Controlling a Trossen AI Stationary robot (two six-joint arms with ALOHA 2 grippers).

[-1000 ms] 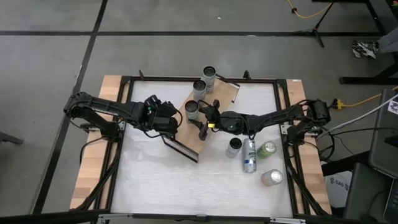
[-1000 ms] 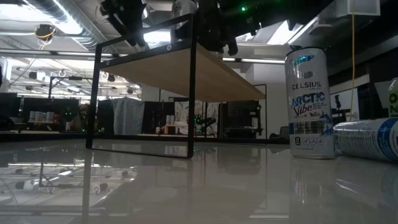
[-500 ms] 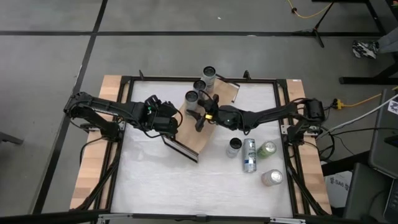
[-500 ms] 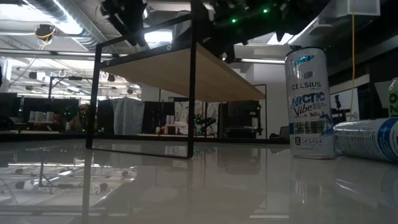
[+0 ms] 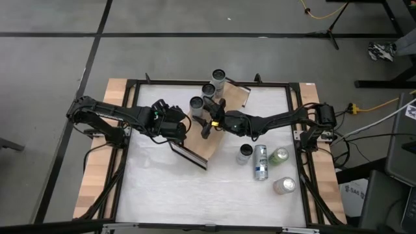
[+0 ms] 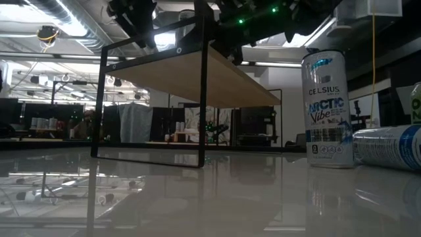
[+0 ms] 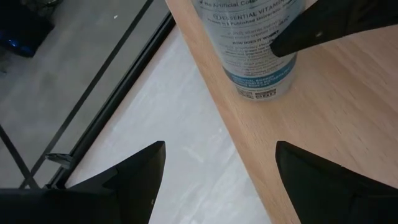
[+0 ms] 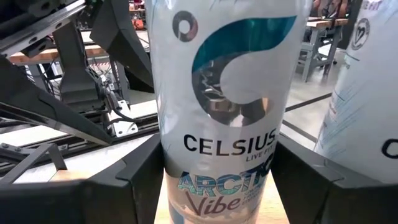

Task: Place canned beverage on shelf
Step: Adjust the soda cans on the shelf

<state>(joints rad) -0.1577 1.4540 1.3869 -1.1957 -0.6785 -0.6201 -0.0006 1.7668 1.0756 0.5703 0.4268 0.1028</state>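
While I hold position over the shelf (image 5: 209, 127), the items run as follows, left to right in the high view.

Item: my left gripper (image 5: 174, 124), at the shelf's left edge. In its wrist view my two fingers (image 7: 134, 177) stand spread with nothing between them, one over the white tabletop (image 5: 156, 185), one over the wood; a can stands upright on the board just ahead.

Item: the can (image 5: 196, 104) in work, upright on the board near its left end. My right gripper (image 5: 207, 117) is around it: in the right wrist view the can (image 8: 225, 106) fills the space between my fingers (image 8: 134, 186), which sit at its lower body, one on each side. I judge them closed on it, bottom down on the wood.

Item: two more cans (image 5: 213, 84), upright on the far end of the board.

Item: four spare cans (image 5: 265, 162) on the tabletop to the right, one lying down.

Handling: thin metal wall, smooth and slick, weighty if full, easily dented. Take it round the middle of the body, squeeze modestly, keep it upright.
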